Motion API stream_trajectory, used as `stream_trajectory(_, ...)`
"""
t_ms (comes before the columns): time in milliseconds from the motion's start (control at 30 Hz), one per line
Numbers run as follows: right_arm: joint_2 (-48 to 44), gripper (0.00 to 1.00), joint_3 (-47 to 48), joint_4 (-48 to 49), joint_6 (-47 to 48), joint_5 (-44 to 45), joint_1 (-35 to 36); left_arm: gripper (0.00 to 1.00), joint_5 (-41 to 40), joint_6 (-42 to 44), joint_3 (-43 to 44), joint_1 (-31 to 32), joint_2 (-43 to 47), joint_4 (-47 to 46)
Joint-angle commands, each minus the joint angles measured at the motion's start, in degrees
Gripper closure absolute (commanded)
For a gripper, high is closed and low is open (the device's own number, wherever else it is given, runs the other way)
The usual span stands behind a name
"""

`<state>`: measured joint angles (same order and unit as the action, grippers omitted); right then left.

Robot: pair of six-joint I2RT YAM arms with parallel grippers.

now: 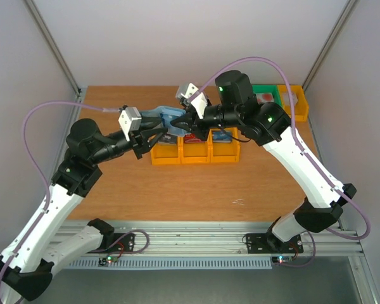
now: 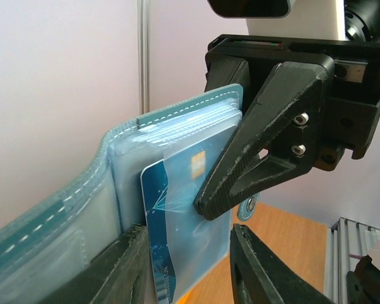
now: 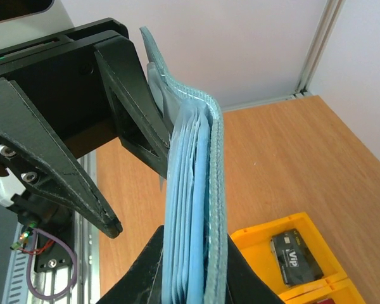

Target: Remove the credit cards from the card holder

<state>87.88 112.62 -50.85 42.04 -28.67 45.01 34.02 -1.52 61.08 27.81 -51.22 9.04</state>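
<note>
- White-shelled, black-jointed left arm: is leaning up from its base at the near left. Its forearm is reaching inward to the right.
- Matching right arm: is arching higher with its elbow raised, reaching inward to the left. The two wrists are meeting nose to nose.
- Black two-finger right gripper: is clamping its jaws tight on a blue folding wallet, carrying it on edge.
- Black two-finger left gripper: is standing with its jaws partly apart. Its fingers are straddling one end of that wallet.
</note>
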Motion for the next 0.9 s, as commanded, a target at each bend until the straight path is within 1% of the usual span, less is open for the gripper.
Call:
stream_trajectory(0, 0.5, 0.99, 1.4, 0.3, 2.3, -7.2, 4.7, 0.64, 3.8, -1.3, 1.3, 1.3, -3.1, -6.0)
stream_trajectory(67, 1.0, 0.99, 1.2, 1.1, 2.8, -6.8, 5.2, 0.66, 6.2, -3.0, 1.2, 1.4, -3.7, -8.3)
stream_trajectory(100, 1.2, 0.99, 1.2, 1.3, 3.0, -6.8, 5.5, 0.68, 7.7, -4.4, 1.1, 1.4, -4.0, -11.0)
stream_trajectory(133, 1.5, 0.99, 1.2, 1.4, 3.2, -7.0, 5.6, 0.72, 9.1, -5.8, 0.9, 1.4, -4.2, -12.6)
stream_trajectory(167, 1.7, 0.99, 1.1, 1.5, 3.3, -7.4, 5.6, 0.79, 10.2, -7.8, 0.6, 1.4, -4.4, -14.3)
stream_trajectory(233, 1.5, 0.99, 0.4, 2.2, 3.4, -8.3, 5.6, 0.98, 11.2, -10.3, -0.1, 1.4, -4.4, -17.0)
stream_trajectory(267, 1.1, 0.99, -0.6, 2.9, 3.2, -8.5, 5.5, 0.99, 11.3, -11.1, -0.4, 1.4, -4.2, -17.7)
stream_trajectory(367, -0.8, 0.99, -4.1, 5.8, 1.4, -9.5, 4.6, 1.0, 10.8, -10.4, -1.4, 1.3, -3.6, -16.3)
stream_trajectory(467, -2.7, 0.98, -7.7, 8.0, -2.8, -13.0, 1.6, 1.0, 5.5, -6.6, -2.7, 1.1, -2.2, -9.8)
stream_trajectory(500, -3.3, 0.97, -9.4, 8.9, -4.2, -13.9, 0.5, 1.0, 3.8, -5.9, -3.3, 0.8, -1.7, -6.9)
stream_trajectory(567, -4.3, 0.94, -12.7, 9.6, -5.8, -14.6, -0.8, 1.0, 1.9, -6.3, -4.9, 0.1, -0.7, -4.3)
stream_trajectory(633, -4.7, 0.89, -16.2, 9.5, -6.8, -15.2, -1.2, 1.0, 2.0, -6.7, -7.8, -0.2, 0.3, -3.8)
stream_trajectory(700, -4.6, 0.86, -18.6, 9.6, -8.2, -16.3, -1.4, 1.0, 1.2, -6.6, -11.5, -0.6, 1.2, -4.4)
stream_trajectory(800, -4.5, 0.85, -22.4, 10.8, -11.1, -17.4, -2.0, 1.0, 1.0, -6.9, -15.2, -1.2, 1.4, -4.6)
stream_trajectory(867, -4.8, 0.86, -25.1, 12.3, -12.7, -18.6, -2.6, 1.0, 2.2, -7.6, -17.1, -1.8, 1.5, -5.3)
